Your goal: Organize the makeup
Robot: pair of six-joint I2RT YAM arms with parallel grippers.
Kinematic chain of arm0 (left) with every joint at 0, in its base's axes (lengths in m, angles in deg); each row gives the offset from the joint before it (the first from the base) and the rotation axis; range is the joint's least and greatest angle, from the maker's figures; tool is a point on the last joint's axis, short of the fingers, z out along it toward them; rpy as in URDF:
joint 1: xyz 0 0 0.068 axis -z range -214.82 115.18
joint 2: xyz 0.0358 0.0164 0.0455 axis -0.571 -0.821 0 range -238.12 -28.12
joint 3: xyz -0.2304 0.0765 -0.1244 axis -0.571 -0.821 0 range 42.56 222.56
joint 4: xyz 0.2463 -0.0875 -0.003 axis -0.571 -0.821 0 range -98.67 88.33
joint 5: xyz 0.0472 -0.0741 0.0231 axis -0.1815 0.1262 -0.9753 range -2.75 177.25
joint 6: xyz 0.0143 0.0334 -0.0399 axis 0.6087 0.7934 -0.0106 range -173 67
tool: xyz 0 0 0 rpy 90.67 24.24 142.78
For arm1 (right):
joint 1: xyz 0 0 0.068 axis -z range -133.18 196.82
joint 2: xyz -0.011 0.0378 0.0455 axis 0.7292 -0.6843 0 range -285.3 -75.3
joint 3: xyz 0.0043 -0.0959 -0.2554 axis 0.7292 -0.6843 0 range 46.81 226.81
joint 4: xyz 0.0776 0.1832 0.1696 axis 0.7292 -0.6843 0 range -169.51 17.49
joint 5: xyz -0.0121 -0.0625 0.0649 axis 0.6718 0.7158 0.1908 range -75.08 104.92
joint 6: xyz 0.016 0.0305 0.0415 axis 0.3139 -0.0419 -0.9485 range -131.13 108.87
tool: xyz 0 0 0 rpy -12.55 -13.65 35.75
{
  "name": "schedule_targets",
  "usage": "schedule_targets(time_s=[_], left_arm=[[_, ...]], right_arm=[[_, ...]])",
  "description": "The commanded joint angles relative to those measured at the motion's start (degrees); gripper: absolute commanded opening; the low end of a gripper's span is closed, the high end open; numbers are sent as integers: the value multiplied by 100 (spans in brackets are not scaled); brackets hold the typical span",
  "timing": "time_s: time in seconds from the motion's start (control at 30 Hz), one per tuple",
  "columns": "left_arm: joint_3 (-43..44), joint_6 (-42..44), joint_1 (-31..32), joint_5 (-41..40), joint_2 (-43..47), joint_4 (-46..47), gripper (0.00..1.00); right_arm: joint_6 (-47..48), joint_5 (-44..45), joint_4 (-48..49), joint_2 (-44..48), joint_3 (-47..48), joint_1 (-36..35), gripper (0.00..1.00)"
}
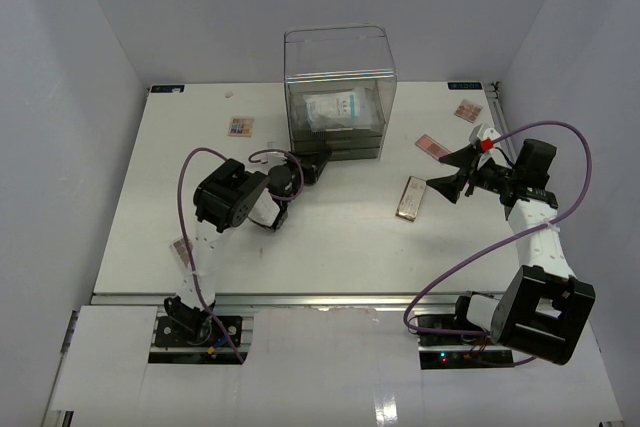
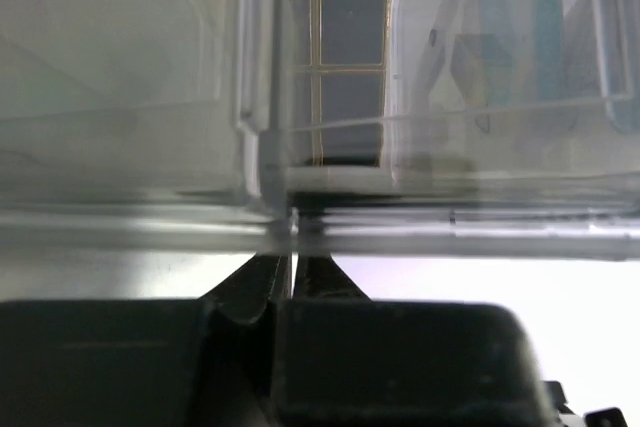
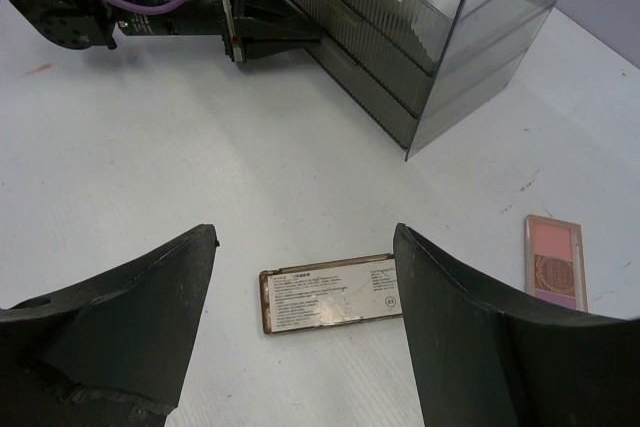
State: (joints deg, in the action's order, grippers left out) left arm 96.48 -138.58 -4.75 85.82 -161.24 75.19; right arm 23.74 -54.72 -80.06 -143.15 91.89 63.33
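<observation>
A gold compact (image 1: 411, 197) lies label side up on the table, and in the right wrist view (image 3: 330, 294) it sits below and between my open fingers. My right gripper (image 1: 445, 173) (image 3: 305, 237) is open and empty above it. A pink palette (image 1: 430, 144) (image 3: 555, 262) lies right of the compact. A pale-blue sachet (image 1: 335, 107) is inside the clear drawer box (image 1: 340, 57). My left gripper (image 1: 318, 162) (image 2: 292, 265) is shut, its tips at the handle on the box's lowest drawer front. A black-and-gold thing (image 2: 350, 47) shows through the drawer wall.
A multicolour palette (image 1: 241, 126) lies left of the box. Another palette (image 1: 467, 110) lies at the back right. A small pink item (image 1: 181, 247) lies by the left arm. White walls close in the table on three sides.
</observation>
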Motion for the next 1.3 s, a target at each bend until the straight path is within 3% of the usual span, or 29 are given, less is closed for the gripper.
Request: schedule_targets(time_s=[0.0,0.23,0.57,0.63,1.0,1.03,1.27], left_arm=[[-385,-172,-24,-15,-24,587,1],[-1420,-165,232,360,463,1334,0],[-3079,-310,992,-85,1157,2334,0],[-3148,-313,1019,-102,1180,2353,8],[-3440,-342,966,351,1462,2486,94],[-3538,-323,966,354,1534,2538,98],[-4530,147,966,561,2512,2678,98]], right_arm=[[69,-119,122,3,-110,51,78],[81,76,122,-136,-140,63,78],[90,426,122,-404,-131,54,78],[59,460,105,-430,-131,54,79],[286,1266,-294,-305,-172,-300,91],[285,1419,-322,-264,-182,-375,92],[-277,3098,-623,-313,24,-1456,94]])
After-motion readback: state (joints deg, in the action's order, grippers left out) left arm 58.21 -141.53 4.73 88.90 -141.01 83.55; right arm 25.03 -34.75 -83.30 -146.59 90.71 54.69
